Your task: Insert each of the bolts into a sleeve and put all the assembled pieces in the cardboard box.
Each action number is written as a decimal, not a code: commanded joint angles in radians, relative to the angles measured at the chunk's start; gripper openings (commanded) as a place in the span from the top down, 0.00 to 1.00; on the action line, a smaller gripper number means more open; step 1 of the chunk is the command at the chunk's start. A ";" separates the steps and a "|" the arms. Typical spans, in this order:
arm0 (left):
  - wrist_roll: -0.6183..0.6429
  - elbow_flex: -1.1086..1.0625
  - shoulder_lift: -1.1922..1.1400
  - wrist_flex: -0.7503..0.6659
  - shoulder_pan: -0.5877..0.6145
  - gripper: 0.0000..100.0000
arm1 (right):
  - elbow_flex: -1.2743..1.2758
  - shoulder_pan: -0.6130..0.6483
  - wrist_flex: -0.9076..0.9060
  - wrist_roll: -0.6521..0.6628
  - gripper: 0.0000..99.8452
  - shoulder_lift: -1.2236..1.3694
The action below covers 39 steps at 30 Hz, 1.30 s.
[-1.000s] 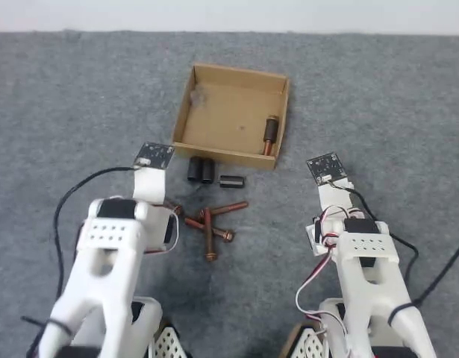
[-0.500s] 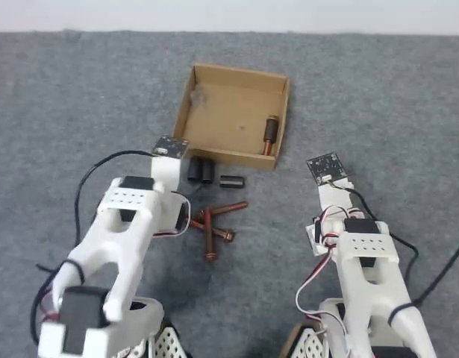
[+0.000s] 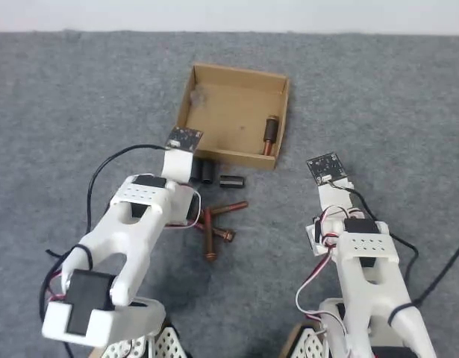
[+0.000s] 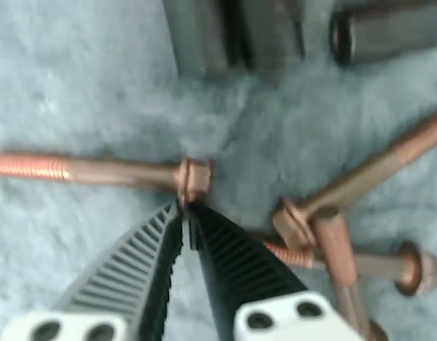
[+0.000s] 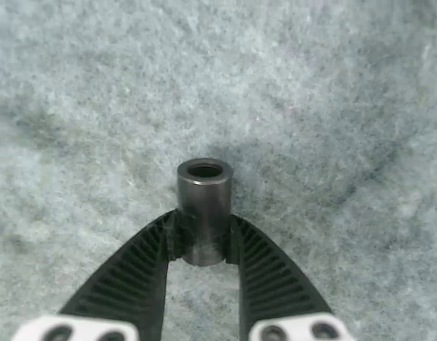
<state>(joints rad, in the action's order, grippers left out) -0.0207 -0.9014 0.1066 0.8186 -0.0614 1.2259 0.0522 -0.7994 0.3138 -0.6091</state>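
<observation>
Shiny coppery metal bolts, a dull dark metal sleeve, a matt cardboard box, and a fuzzy grey cloth worktop.

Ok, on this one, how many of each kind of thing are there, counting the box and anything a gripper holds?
Loose bolts: 4, on the table
Loose sleeves: 4, three on the table, one in the right gripper
Assembled piece: 1, in the cardboard box
Cardboard box: 1
Total: 10
</observation>
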 commanded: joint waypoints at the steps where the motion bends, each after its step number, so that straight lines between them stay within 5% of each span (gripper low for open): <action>1: -0.009 0.056 0.008 -0.095 -0.006 0.99 | -0.005 -0.005 0.010 0.020 0.99 -0.041; 16: -0.035 0.058 0.017 -0.230 0.008 0.99 | -0.005 -0.005 0.013 0.020 0.99 -0.039; 24: -0.468 0.165 0.017 -0.049 0.018 0.99 | -0.005 -0.005 0.016 0.020 0.99 -0.039; 28: -0.663 0.203 0.017 0.054 0.031 0.91 | -0.005 -0.005 0.016 0.021 0.99 -0.039; 35: -0.888 0.232 0.011 0.104 0.077 0.84 | -0.005 -0.005 0.018 0.051 0.99 -0.039; 39: -0.913 0.265 0.006 0.097 0.089 0.84 | -0.005 -0.005 0.018 0.054 0.99 -0.039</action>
<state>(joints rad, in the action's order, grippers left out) -0.9060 -0.7112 0.1066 0.9106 0.0153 1.2259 0.0522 -0.7994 0.3521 -0.6091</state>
